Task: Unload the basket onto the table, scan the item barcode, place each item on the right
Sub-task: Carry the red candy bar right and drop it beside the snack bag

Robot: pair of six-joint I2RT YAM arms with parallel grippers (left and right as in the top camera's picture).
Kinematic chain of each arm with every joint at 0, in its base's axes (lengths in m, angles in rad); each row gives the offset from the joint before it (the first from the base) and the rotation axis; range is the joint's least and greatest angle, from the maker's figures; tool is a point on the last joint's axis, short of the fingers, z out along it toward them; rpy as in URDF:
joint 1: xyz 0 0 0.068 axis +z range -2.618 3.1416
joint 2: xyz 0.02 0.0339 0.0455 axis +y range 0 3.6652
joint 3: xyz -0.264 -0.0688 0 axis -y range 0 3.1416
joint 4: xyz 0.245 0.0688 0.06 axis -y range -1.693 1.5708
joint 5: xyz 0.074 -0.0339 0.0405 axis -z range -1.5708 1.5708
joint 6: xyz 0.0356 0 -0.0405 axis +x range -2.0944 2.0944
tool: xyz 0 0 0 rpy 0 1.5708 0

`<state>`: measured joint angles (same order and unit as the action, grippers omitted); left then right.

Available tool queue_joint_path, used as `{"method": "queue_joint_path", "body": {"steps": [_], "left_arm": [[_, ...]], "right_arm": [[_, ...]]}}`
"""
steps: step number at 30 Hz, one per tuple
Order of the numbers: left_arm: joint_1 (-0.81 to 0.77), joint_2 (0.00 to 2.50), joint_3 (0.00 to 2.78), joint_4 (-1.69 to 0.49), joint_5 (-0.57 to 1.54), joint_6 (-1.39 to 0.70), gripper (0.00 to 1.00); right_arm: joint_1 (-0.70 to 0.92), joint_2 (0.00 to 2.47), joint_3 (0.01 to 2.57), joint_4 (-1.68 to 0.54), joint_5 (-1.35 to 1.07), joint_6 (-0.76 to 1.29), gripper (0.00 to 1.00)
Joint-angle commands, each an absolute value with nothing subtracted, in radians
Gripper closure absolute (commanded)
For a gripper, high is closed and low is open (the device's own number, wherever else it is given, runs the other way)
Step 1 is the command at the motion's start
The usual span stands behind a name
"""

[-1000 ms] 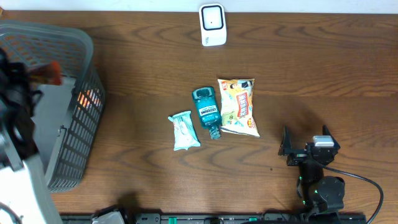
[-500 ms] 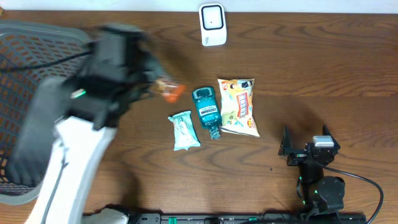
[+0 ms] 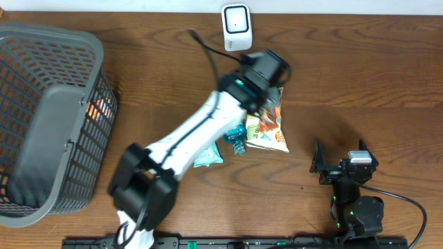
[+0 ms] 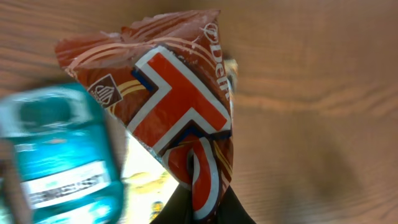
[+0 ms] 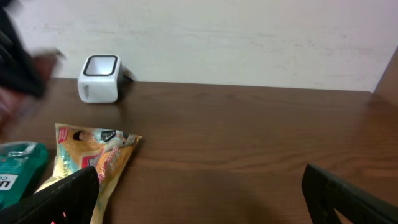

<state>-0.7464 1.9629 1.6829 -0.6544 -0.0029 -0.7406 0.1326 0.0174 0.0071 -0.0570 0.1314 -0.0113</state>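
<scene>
With the left gripper [image 4: 198,208] clamped on the red snack packet [image 4: 180,106] above the middle of the surface [image 3: 360,69], near the scanner [image 3: 236,28] at the far edge, pickup looks done and setting the packet down remains; the right gripper [image 3: 339,160] rests wide open, empty.

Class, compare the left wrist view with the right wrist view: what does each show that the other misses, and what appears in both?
Left wrist only: the bold print of the red packet, which is pinched in the shut left pincer. Right wrist only: the white scanner, the pale wall and the open right pincer. Both: the teal mouthwash bottle on the wooden table.
</scene>
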Motion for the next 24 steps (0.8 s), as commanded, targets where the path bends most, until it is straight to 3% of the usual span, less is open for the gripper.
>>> {"method": "queue_joint_path", "body": {"steps": [1,13,16,17,22,24], "left_arm": [[-0.806,2.024,1.69,-0.612,-0.007,-0.706,0.93],[-0.869,2.088,1.69,-0.511,-0.015,-0.706,0.92],[-0.869,2.088,1.69,-0.513,-0.02,-0.707,0.61],[-0.869,2.088,1.691,-0.51,-0.02,-0.706,0.56],[-0.867,2.074,1.691,-0.511,-0.019,-0.634,0.51],[-0.862,2.048,1.693,-0.519,-0.019,-0.579,0.44]], "right_arm": [[0.138,0.013,0.006,-0.06,0.141,-0.016,0.01],[0.138,0.013,0.006,-0.06,0.141,-0.016,0.01],[0.138,0.013,0.006,-0.06,0.14,-0.016,0.01],[0.138,0.013,0.006,-0.06,0.14,-0.016,0.01],[0.138,0.013,0.006,-0.06,0.141,-0.016,0.01],[0.138,0.013,0.006,-0.06,0.14,-0.016,0.01]]}}
